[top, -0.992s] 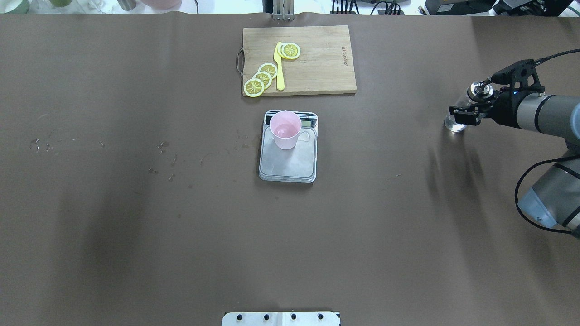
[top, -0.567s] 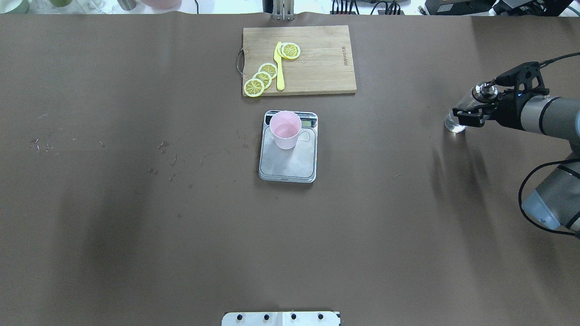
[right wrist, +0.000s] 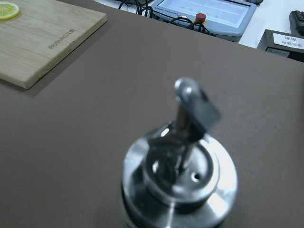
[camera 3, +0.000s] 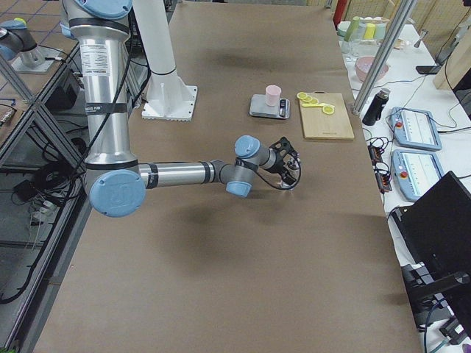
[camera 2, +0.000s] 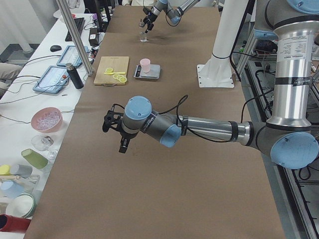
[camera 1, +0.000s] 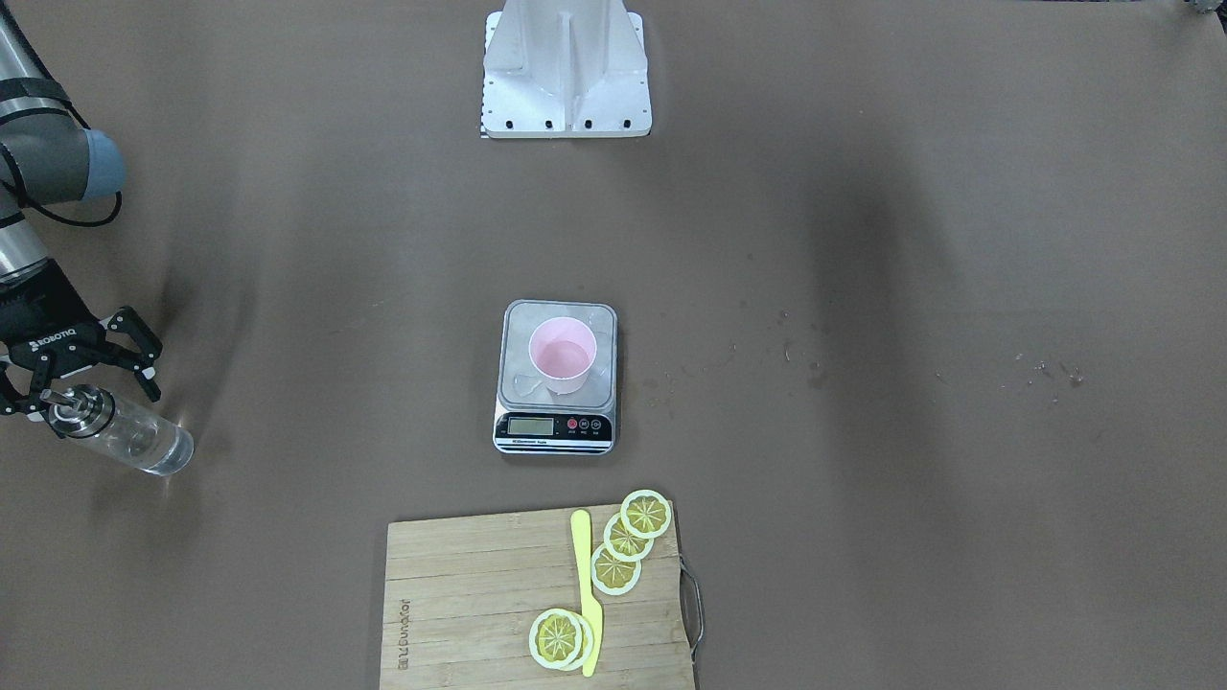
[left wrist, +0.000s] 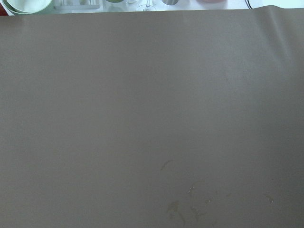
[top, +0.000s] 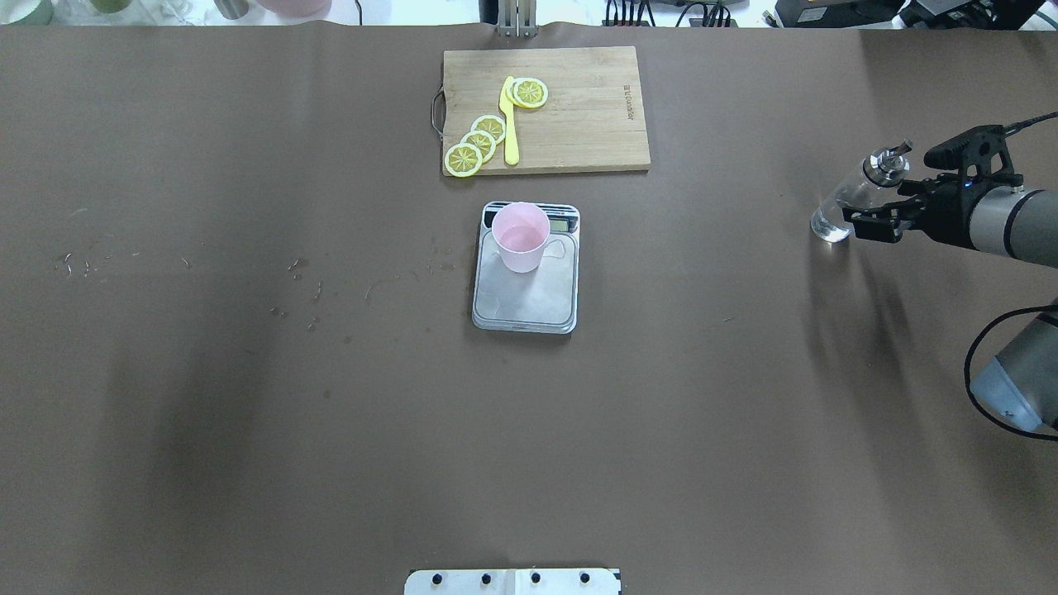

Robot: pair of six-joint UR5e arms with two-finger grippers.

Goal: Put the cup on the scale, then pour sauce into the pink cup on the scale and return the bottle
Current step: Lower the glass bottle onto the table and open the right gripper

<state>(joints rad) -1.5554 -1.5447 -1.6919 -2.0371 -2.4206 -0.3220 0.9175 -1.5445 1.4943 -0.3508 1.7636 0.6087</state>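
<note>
The glass bottle (top: 851, 202) stands on the table (top: 248, 372), far out to the right, just beside the right pincer (top: 886, 208). It is spread wide and holds nothing. That arm (top: 1004, 227) reaches in low and steeply down. One pink cup (top: 520, 235) sits on one scale (top: 524, 297). The left pincer (camera 2: 114, 131) is spread.

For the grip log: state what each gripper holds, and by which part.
Nothing is held. The right gripper is open and not gripping the bottle, which stands free beside it. The left gripper shows nothing in it, and its jaws are open.
</note>
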